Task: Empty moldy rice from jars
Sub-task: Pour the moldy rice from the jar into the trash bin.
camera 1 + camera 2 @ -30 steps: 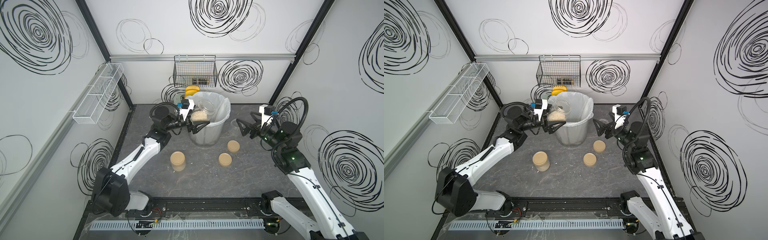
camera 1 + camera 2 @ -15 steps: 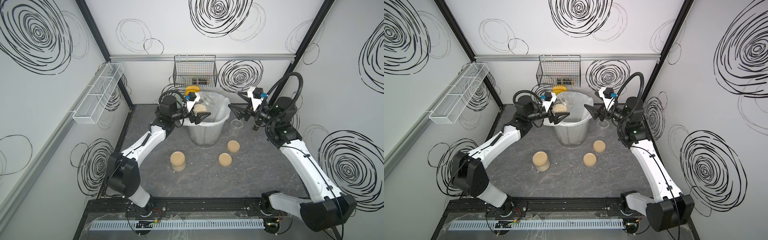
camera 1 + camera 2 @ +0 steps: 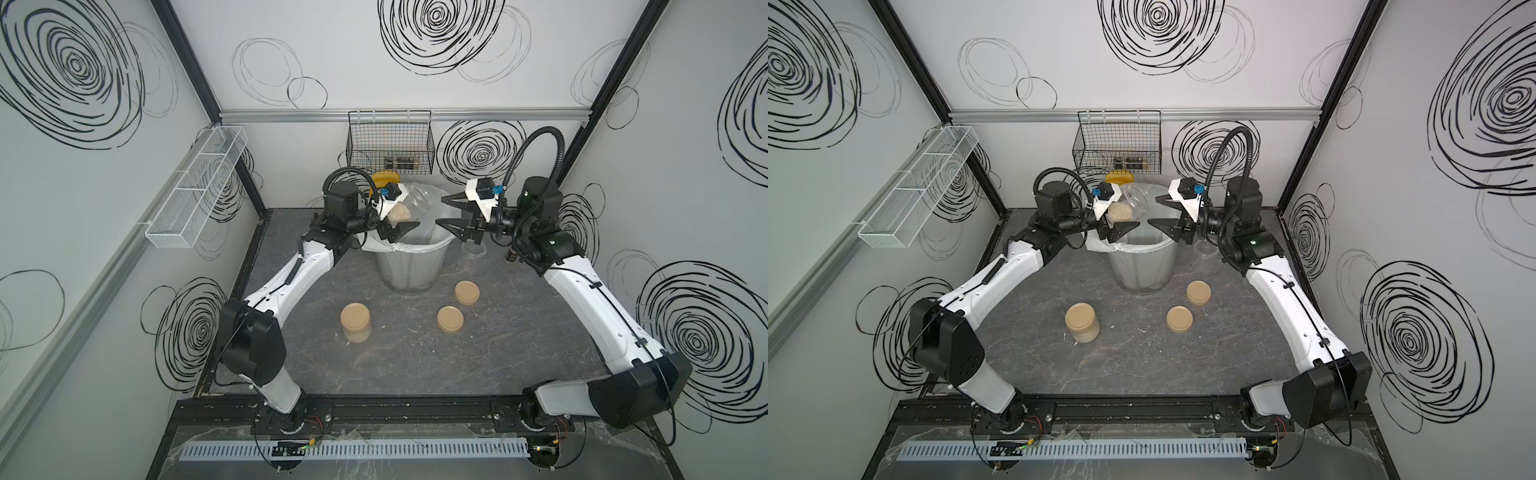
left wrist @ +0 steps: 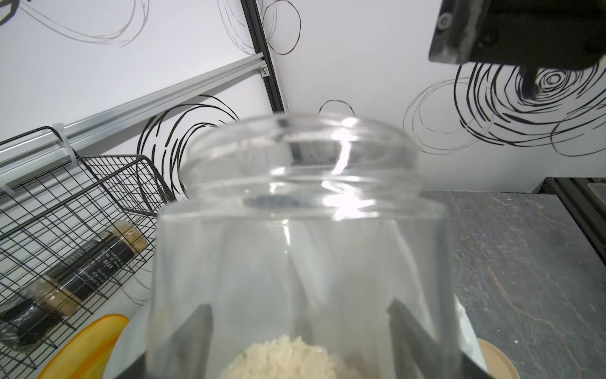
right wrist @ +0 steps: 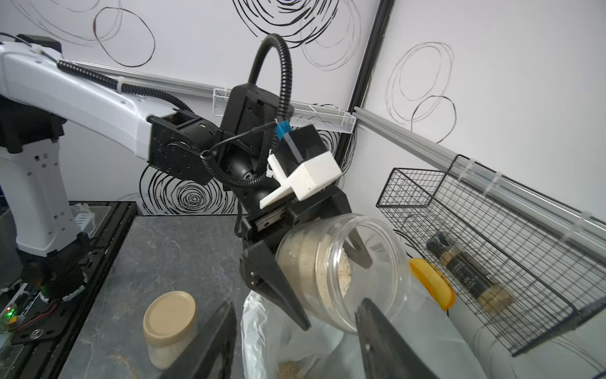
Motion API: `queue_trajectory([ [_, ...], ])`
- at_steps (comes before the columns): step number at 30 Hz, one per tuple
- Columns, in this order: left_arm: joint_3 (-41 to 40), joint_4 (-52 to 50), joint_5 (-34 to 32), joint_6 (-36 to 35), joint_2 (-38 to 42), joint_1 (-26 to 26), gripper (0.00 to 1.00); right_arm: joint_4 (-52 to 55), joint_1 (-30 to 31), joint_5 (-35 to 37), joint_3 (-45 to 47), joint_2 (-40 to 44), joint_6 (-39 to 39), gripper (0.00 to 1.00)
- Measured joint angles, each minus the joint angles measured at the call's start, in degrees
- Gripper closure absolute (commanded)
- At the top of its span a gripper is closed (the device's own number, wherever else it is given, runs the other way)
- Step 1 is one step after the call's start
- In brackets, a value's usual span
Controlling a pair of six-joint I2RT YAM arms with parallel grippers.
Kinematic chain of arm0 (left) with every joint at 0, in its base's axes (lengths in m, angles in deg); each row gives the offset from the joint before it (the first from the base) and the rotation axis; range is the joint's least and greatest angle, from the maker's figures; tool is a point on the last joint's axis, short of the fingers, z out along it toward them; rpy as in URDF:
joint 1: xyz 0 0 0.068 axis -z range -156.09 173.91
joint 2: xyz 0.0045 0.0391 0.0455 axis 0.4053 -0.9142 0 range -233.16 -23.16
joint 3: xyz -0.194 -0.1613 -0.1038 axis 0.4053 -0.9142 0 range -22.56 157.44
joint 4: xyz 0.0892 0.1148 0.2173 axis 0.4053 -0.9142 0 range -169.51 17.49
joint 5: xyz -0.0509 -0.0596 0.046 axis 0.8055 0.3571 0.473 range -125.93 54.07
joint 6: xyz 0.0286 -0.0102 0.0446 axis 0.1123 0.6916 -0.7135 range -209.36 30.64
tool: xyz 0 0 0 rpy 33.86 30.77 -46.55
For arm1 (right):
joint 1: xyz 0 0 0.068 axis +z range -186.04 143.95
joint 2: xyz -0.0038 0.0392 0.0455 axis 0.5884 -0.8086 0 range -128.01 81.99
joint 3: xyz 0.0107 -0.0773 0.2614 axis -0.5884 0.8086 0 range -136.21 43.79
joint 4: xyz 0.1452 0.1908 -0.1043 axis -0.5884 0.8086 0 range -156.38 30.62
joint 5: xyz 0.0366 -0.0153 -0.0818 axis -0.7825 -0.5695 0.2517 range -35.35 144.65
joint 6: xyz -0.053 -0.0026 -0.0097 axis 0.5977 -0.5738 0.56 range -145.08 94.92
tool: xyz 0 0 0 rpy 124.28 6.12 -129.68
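Observation:
My left gripper (image 3: 409, 212) (image 5: 337, 295) is shut on an open clear jar (image 3: 415, 199) (image 4: 301, 203), tilted on its side above the lined mesh bin (image 3: 409, 266). The moldy rice (image 3: 400, 215) (image 5: 344, 272) is heaped at the jar's base end. Opposite the jar's mouth, over the bin's right rim, my right gripper (image 3: 441, 211) (image 3: 1154, 211) stands open and holds nothing. A lidded jar (image 3: 355, 322) with rice stands on the table in front. Right of the bin, an empty lidless jar (image 3: 471, 253) stands partly hidden by my right arm.
Two loose tan lids (image 3: 466, 292) (image 3: 450, 318) lie in front of the bin. A black wire basket (image 3: 390, 145) on the back wall holds a dark-labelled bottle (image 5: 469, 272). A yellow object (image 3: 384, 180) sits behind the bin. A white mesh shelf (image 3: 195, 195) hangs on the left wall.
My right arm rose from the table right of the bin to the bin's rim, facing the jar, and its jaws narrowed. My left arm carried the jar farther back over the bin.

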Motion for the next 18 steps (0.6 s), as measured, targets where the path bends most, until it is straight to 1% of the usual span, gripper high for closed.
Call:
queue_trajectory([
  [6,1.7,-5.0,-2.3,-5.2,0.0,1.3,0.40,2.5,2.3,0.4,-1.9,-2.7,2.0,0.45],
  [18,2.4,-7.3,-5.5,-11.0,0.1,3.5,0.40,4.4,3.0,2.9,-2.4,-3.4,3.3,0.49],
])
